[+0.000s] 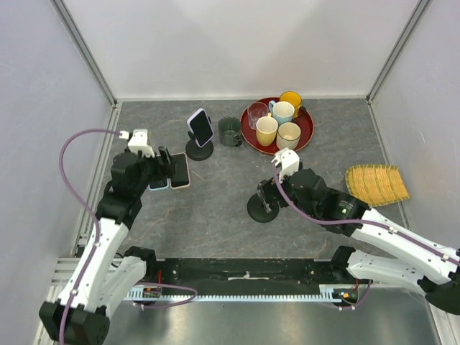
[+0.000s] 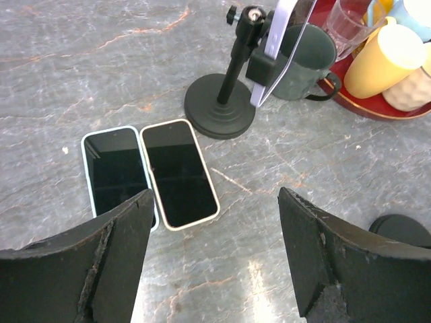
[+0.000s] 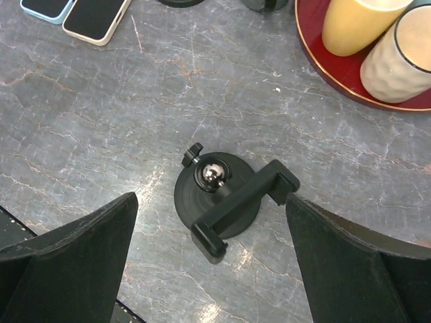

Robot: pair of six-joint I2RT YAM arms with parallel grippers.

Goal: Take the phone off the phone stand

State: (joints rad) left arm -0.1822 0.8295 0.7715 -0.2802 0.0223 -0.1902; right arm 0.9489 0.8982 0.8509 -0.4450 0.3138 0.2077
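A phone in a lilac case (image 1: 200, 126) sits clamped in a black phone stand (image 1: 199, 149) at the back middle; in the left wrist view the phone (image 2: 277, 47) shows edge-on in that stand (image 2: 221, 113). Two phones lie flat on the table: a white-cased one (image 2: 178, 172) and a light-blue-cased one (image 2: 115, 169). My left gripper (image 2: 214, 249) is open and empty, well above the table. An empty black stand (image 3: 222, 195) with a bare clamp stands under my right gripper (image 3: 212, 262), which is open and empty.
A red tray (image 1: 305, 135) holds several cups and a glass at the back. A dark green mug (image 1: 230, 131) stands beside the occupied stand. A woven yellow mat (image 1: 376, 184) lies at the right. Grey walls enclose the table.
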